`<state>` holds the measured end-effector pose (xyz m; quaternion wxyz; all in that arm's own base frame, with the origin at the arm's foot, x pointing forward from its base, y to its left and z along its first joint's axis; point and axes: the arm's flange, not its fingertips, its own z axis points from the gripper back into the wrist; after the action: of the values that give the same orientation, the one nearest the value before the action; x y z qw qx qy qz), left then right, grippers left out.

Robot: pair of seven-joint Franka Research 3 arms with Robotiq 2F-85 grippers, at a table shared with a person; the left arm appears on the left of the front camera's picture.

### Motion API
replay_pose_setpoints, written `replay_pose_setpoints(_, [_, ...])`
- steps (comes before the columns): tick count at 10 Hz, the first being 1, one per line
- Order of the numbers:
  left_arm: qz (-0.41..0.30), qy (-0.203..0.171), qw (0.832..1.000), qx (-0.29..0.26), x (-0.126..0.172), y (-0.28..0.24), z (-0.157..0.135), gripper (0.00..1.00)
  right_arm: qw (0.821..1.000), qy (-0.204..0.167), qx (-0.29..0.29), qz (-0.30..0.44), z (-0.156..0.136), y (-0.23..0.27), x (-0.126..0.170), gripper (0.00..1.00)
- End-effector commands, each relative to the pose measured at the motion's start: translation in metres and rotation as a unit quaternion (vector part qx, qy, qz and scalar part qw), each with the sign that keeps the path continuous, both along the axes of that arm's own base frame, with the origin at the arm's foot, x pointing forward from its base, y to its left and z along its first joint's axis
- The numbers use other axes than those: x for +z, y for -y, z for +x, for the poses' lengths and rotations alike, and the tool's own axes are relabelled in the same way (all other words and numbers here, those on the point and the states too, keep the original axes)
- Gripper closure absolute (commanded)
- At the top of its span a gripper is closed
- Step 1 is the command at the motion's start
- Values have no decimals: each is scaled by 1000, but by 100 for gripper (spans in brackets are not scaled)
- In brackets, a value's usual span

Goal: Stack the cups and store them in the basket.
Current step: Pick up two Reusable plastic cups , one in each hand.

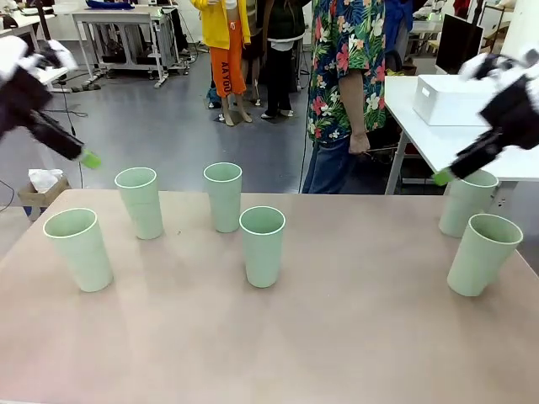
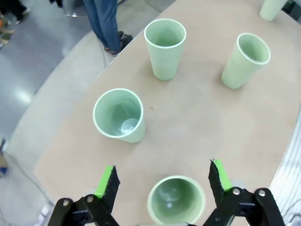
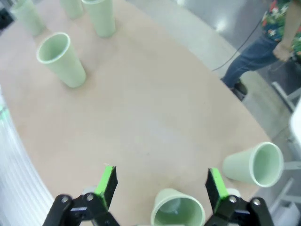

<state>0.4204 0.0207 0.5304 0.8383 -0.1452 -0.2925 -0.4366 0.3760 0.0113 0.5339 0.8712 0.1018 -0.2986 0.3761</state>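
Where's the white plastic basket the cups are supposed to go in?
In the front view, the white rectangular plastic basket sits on a white side table at the far right, behind the rear right pale green plastic cup.

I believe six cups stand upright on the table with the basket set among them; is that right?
Not quite. The six cups do stand upright on the table, but the basket is not among them: the front view shows it on a separate white table at the far right.
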Motion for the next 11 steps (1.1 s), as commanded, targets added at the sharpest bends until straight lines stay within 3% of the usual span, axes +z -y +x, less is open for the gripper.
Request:
replay_pose_setpoints(1, [-22, 12, 997, -76, -35, -1, 56, 0, 998, 19, 32, 48, 1, 61, -1, 0])
replay_pose_setpoints(3, [-41, 35, 992, -113, -28, -23, 26, 0, 995, 50, 35, 77, -7, 112, -12, 0])
replay_pose_setpoints(5, [-81, 67, 984, -143, -45, -74, 0, 0, 990, 72, 40, 111, -11, 150, -21, 0])
replay_pose_setpoints(6, [-103, 73, 984, -125, -39, -79, -6, 0, 988, 81, 36, 125, -17, 161, -27, 0])
replay_pose_setpoints(7, [-87, 84, 988, -93, -43, -78, -30, 0, 988, 85, 42, 119, -19, 160, -29, 0])
replay_pose_setpoints(8, [-71, 66, 987, -125, -38, -70, 1, 0, 992, 74, 20, 104, -20, 156, -24, 0])
replay_pose_setpoints(11, [-71, 66, 987, -125, -38, -70, 1, 0, 992, 74, 20, 104, -20, 156, -24, 0])
